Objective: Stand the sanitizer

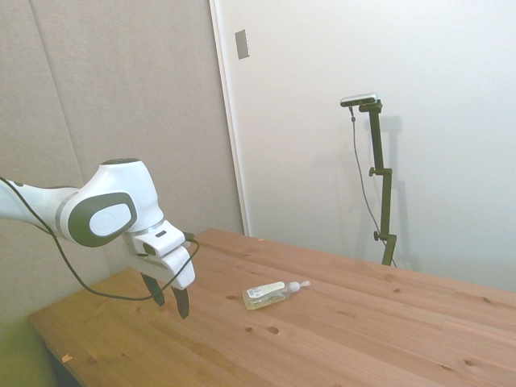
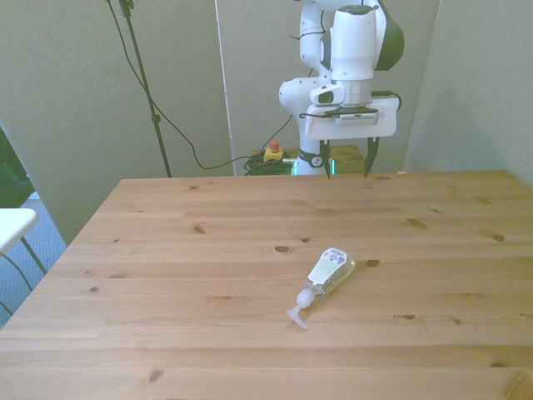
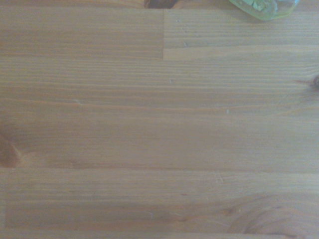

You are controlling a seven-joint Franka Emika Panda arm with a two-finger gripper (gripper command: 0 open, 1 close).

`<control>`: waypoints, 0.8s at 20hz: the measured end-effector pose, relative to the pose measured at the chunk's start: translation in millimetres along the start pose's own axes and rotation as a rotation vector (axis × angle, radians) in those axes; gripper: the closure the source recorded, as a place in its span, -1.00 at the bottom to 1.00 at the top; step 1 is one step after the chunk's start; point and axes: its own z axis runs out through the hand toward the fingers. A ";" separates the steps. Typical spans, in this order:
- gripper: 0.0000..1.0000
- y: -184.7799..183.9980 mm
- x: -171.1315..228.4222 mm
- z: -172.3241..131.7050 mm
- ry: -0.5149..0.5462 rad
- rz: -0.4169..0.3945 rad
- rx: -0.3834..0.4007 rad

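The claw (image 1: 172, 300) hangs over the near-left part of the wooden counter (image 1: 339, 339) in the side view, its two dark fingers spread and holding nothing, well apart from the sanitizer (image 1: 269, 295) to its right; so no part of the task looks done, and the approach, the grasp and the tipping upright all seem left. The sanitizer lies flat on its side near the counter's middle; it is a small clear bottle of pale yellowish liquid, white label up, its white pump nozzle pointing away from the arm.
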 end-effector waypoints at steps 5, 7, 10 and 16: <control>-1.00 -11.6 11.9 -2.6 0.018 0.026 0.008; -1.00 -21.6 33.6 -9.6 0.038 0.057 0.019; -1.00 -34.9 79.4 -21.7 0.065 0.107 0.037; -1.00 -62.2 161.9 -1.9 0.083 0.181 0.017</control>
